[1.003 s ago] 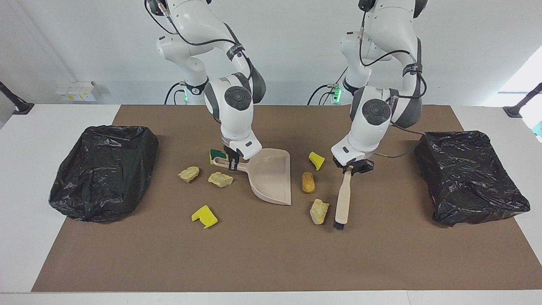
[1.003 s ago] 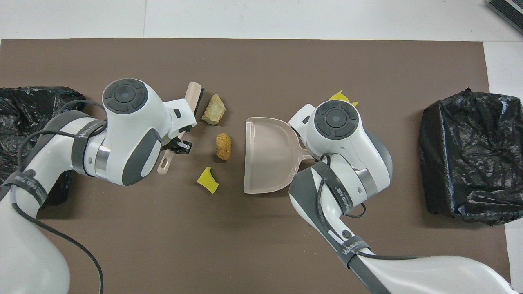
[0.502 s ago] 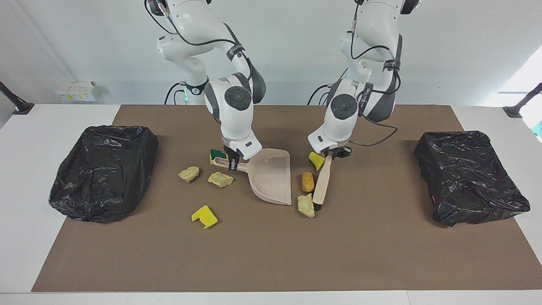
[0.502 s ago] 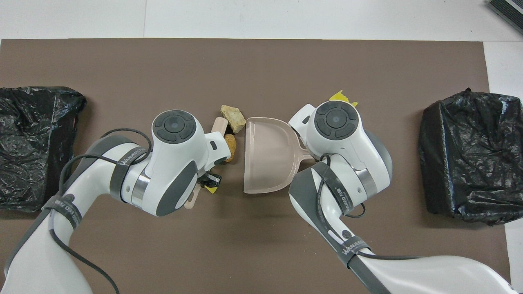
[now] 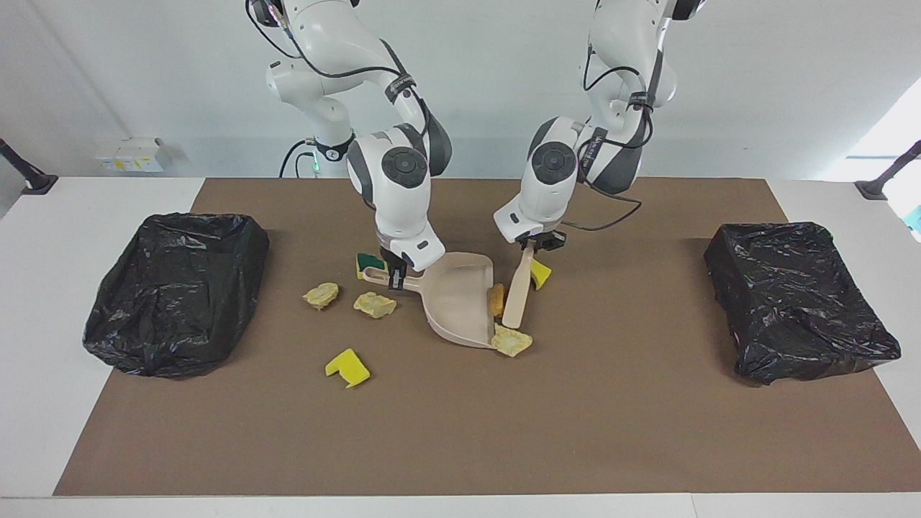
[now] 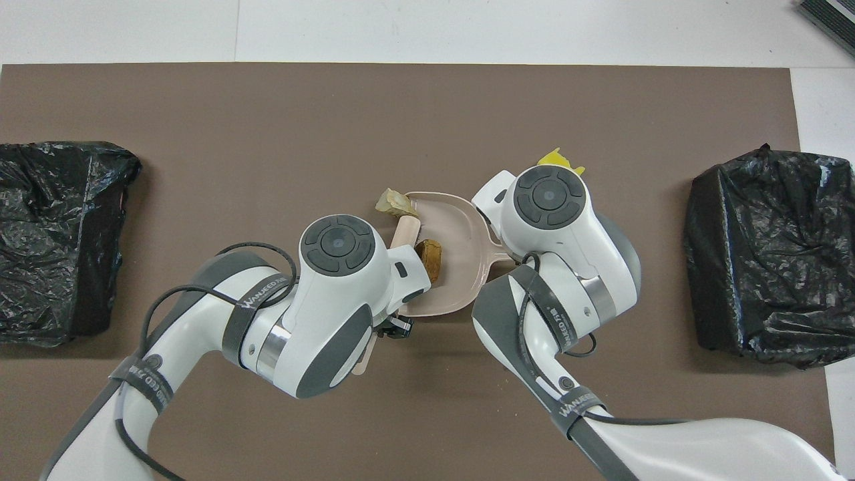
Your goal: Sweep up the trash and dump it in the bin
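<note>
Trash (image 5: 347,367): seven scraps on the brown mat (image 5: 446,432) covering the tabletop (image 5: 43,374). Orange lump (image 5: 496,299) sits just inside the dustpan (image 5: 460,302) mouth, touching the brush (image 5: 519,288); in the overhead view it shows dark, half tucked under the left wrist. Tan lump (image 5: 511,340) lies at the dustpan's lip, at the brush tip; whether it rests on the lip or on the mat I cannot tell. Yellow wedge (image 5: 540,273) lies on the mat just beside the left gripper (image 5: 531,248), partly hidden by the brush handle; the overhead view does not show it.

Left gripper: jaws clamped on the brush handle's upper end; brush slants down toward the dustpan mouth. Bristles hard to make out.

Right gripper (image 5: 395,279): jaws closed on the dustpan handle, pan resting on the mat. Green-topped sponge (image 5: 370,263) just beside these jaws, partly covered by the gripper. Two pale tan lumps (image 5: 375,304) (image 5: 321,295) near them toward the right arm's end; yellow piece (image 5: 347,367) lies apart from the jaws, farther from the robots. From overhead only a sliver of that yellow piece shows past the right wrist; the other three are hidden under the arm.

Black-bagged bins (image 5: 176,288) (image 5: 795,298) stand at either end, well apart from both grippers.
</note>
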You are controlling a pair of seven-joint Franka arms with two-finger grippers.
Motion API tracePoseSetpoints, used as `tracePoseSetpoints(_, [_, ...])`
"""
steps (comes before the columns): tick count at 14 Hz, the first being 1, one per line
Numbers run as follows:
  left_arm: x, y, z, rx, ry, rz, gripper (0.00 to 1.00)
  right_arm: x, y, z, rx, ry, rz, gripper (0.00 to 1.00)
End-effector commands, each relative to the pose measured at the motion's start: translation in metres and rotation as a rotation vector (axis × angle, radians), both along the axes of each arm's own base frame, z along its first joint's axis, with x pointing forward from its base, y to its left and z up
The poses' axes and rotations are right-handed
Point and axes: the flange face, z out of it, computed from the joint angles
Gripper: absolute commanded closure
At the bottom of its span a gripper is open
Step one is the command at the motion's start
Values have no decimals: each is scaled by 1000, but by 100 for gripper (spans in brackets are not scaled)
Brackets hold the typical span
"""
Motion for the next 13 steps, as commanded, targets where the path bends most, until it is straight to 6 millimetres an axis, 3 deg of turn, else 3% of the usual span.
tracePoseSetpoints(1, [-18,26,54,-20,24,23,100,-3,4,-5,-3,-23,-17,100])
tracePoseSetpoints(3, [-19,60,83,-11,68,112,100,-3,4,-5,-3,-23,-17,100])
tracePoseSetpoints(6, [-19,98,81,96,141,316,100,-3,3,-5,-3,-23,-18,100])
tracePoseSetpoints(9, [-11,134,67,180,135,644,100,-3,4,-5,-2,-24,-17,100])
tracePoseSetpoints(11, [-23,146,53,200,114,778,100,-2,5,-6,-1,-25,-18,100])
tracePoseSetpoints(13, [-35,144,29,231,123,812,100,-3,5,-6,0,-27,-18,100])
